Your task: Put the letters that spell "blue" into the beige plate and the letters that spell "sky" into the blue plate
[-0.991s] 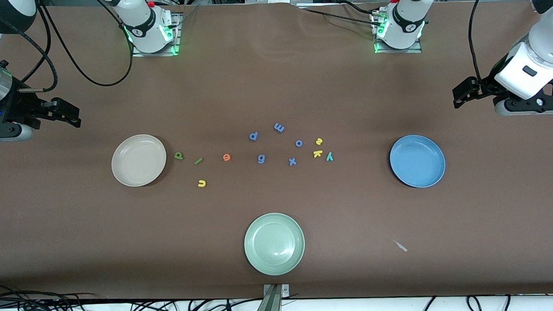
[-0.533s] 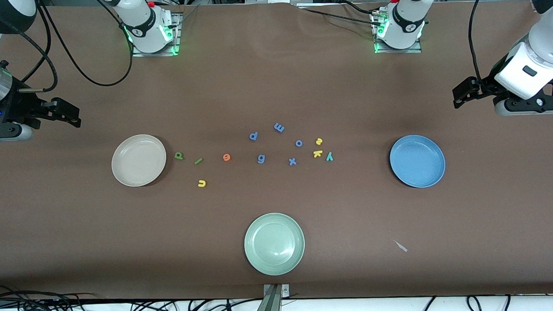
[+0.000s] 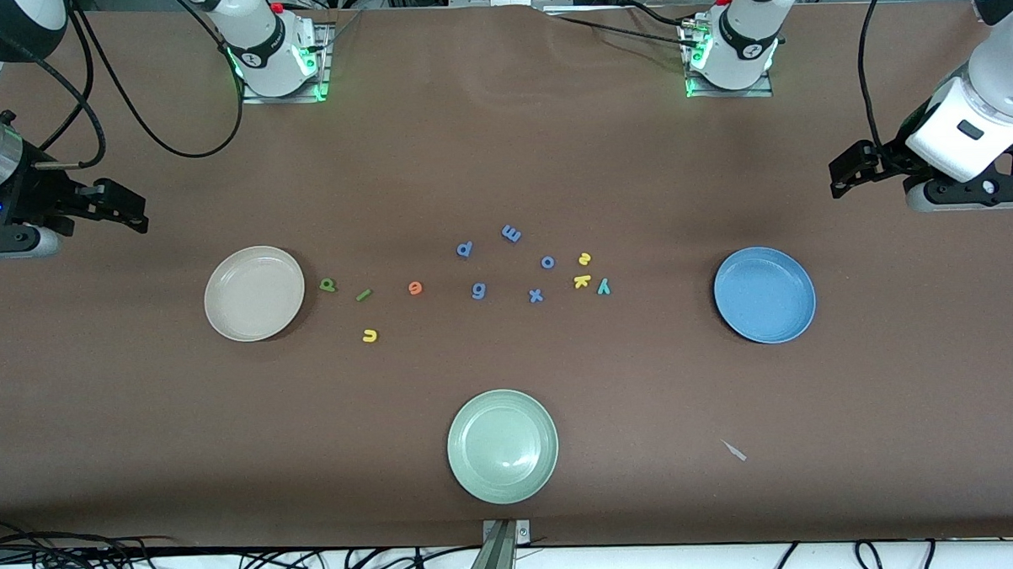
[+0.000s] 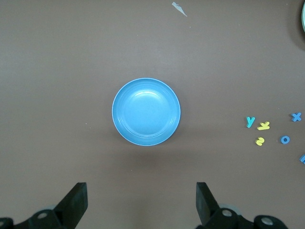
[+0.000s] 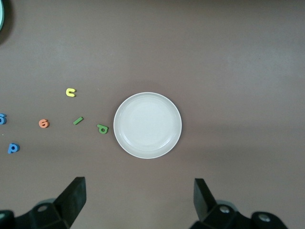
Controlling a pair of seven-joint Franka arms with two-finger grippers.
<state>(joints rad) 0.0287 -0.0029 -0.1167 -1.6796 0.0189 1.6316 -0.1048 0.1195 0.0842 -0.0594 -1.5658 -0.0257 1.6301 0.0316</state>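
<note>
Clearly nothing is sorted yet: both plates are bare, every letter on the table.

Both arms wait, jaws apart and empty: left gripper (image 4: 140, 202) high over table by the blue plate (image 3: 764, 295), right gripper (image 5: 138, 202) by the beige plate (image 3: 254, 293). The likely slips are mix-ups: yellow u (image 3: 369, 335) taken for sky's yellow s (image 3: 584, 258) or k (image 3: 582, 281), or blue x (image 3: 535, 295) nudged while picking y (image 3: 603, 286), which sits close to k. The b (image 3: 328, 284) sits just beside the beige rim; l (image 3: 363, 294) and e (image 3: 415, 288) have open room around them.
</note>
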